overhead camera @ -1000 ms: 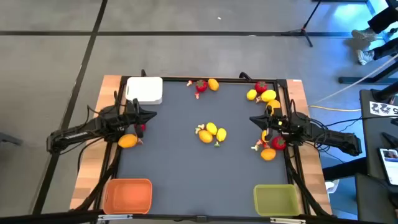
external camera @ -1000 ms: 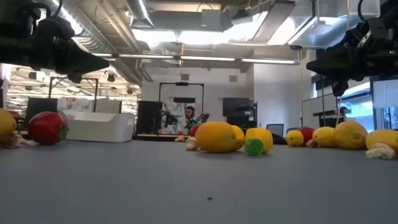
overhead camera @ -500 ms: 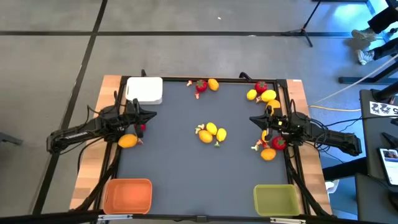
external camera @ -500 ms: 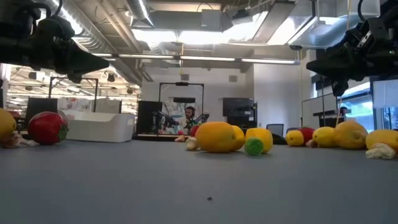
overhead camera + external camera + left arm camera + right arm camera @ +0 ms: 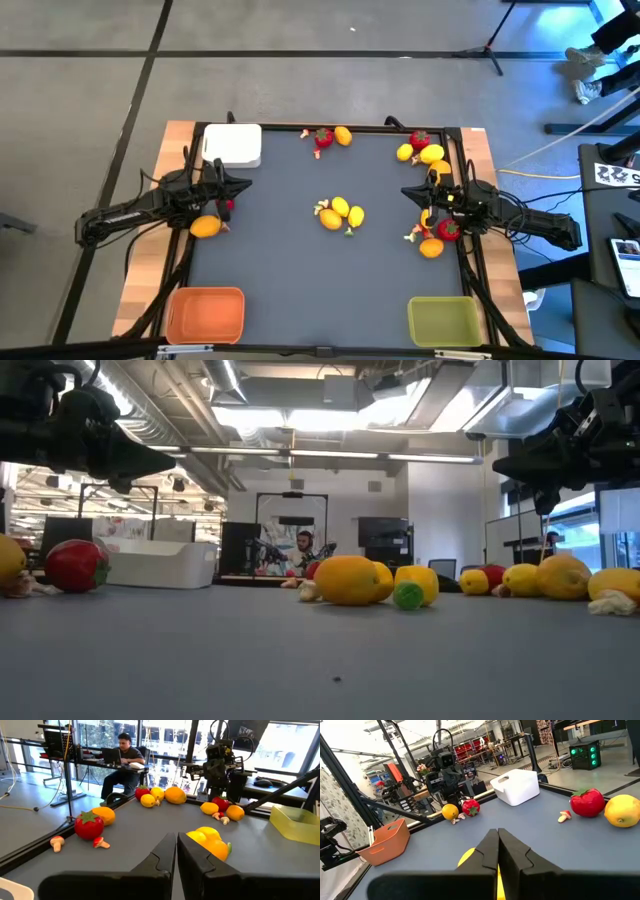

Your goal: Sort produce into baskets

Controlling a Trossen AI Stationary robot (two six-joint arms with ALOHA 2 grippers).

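Observation:
Produce lies scattered on the dark table: lemons and an orange in the middle (image 5: 340,213), a strawberry (image 5: 322,139) with an orange at the far edge, a lemon-and-strawberry group at the far right (image 5: 425,150), more fruit (image 5: 432,240) under my right arm, and an orange (image 5: 205,227) under my left arm. The white basket (image 5: 232,146) stands at the far left, the orange basket (image 5: 206,313) at the near left, the green basket (image 5: 442,321) at the near right. My left gripper (image 5: 245,186) (image 5: 176,840) and right gripper (image 5: 408,191) (image 5: 498,836) hover level above the table, both shut and holding nothing.
A raised rail frames the table (image 5: 300,129). Small mushroom-like bits (image 5: 56,843) lie among the fruit. Bare tabletop (image 5: 320,290) stretches between the two near baskets. A person (image 5: 122,750) sits at a desk in the room beyond the table.

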